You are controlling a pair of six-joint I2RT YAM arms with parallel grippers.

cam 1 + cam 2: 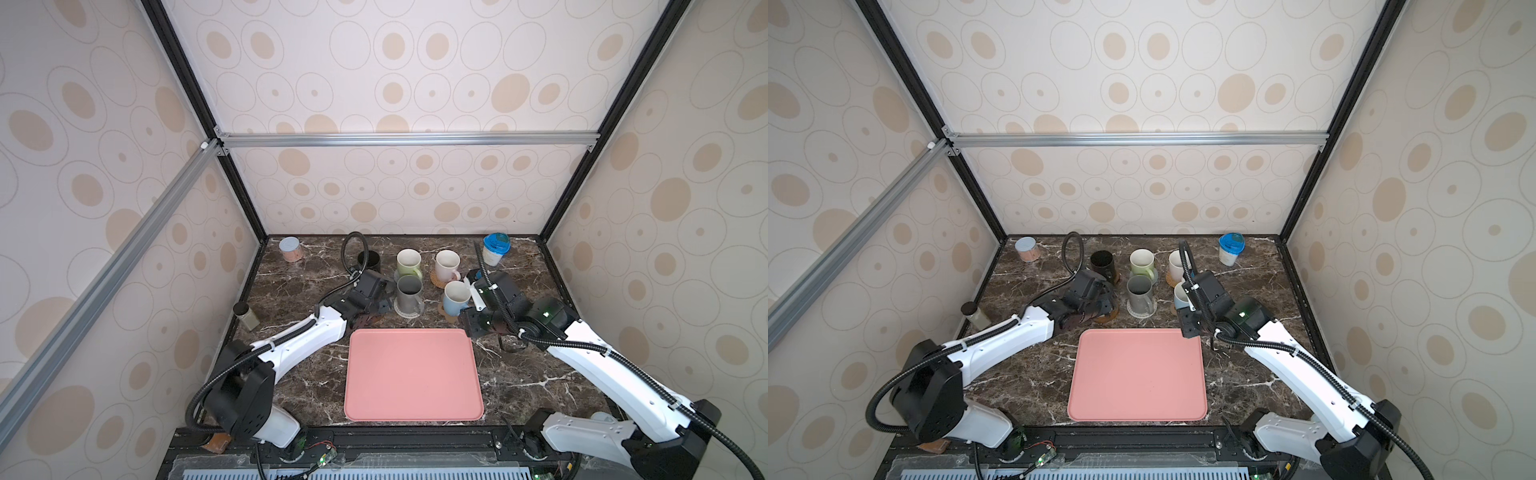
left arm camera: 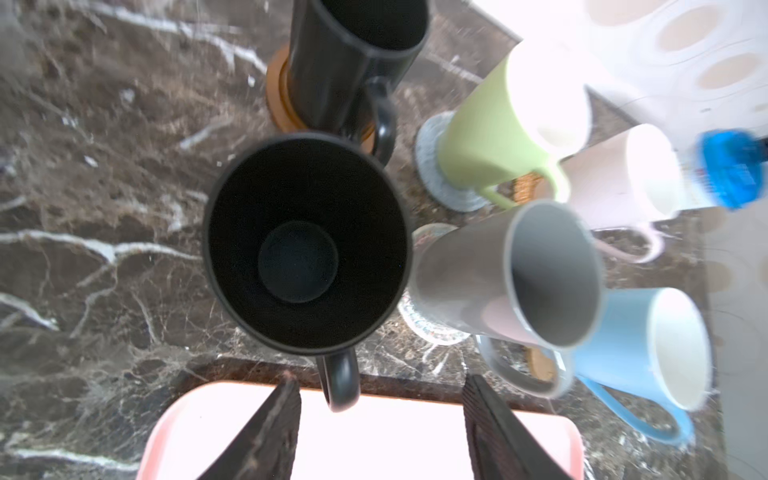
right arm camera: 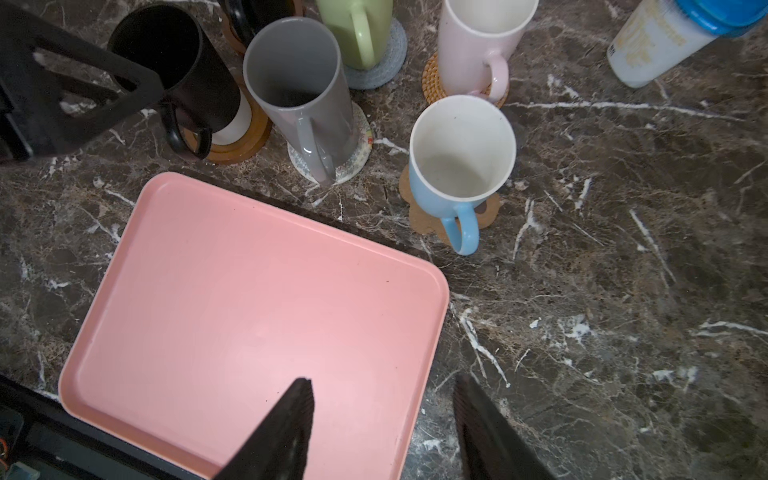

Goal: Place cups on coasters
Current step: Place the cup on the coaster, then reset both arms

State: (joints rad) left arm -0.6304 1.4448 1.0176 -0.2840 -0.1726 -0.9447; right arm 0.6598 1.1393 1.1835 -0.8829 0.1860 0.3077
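— Fingers sat closest in both wrist views. On the left gripper (image 2: 380, 384) they stood well apart and clamped nothing. The handle of the near black mug (image 2: 307, 245) lay under the gap, untouched as far as I could tell. The right gripper (image 3: 382, 380) was equally wide and empty, over a corner of the pink tray (image 3: 249, 291).

— And the cups?

— That black mug stood on a brown disc (image 3: 249, 143). Farther back, the second black mug (image 2: 353, 54) was on the other brown disc (image 2: 278, 91). The green mug (image 2: 498, 137) sat on the crochet mat (image 2: 428, 166), the grey mug (image 2: 457, 274) on the woven mat (image 3: 355, 164), the pink mug (image 3: 473, 62) on the rattan mat (image 3: 432, 81), and the blue mug (image 3: 457, 166) on the paw mat (image 3: 419, 222).

— So, finished?

— I judged it so: six cups, six coasters, none on the tray. What remained, I reckoned, was lifting both arms clear without clipping a handle. The near black mug looked off-centre on its disc, though I couldn't be sure.
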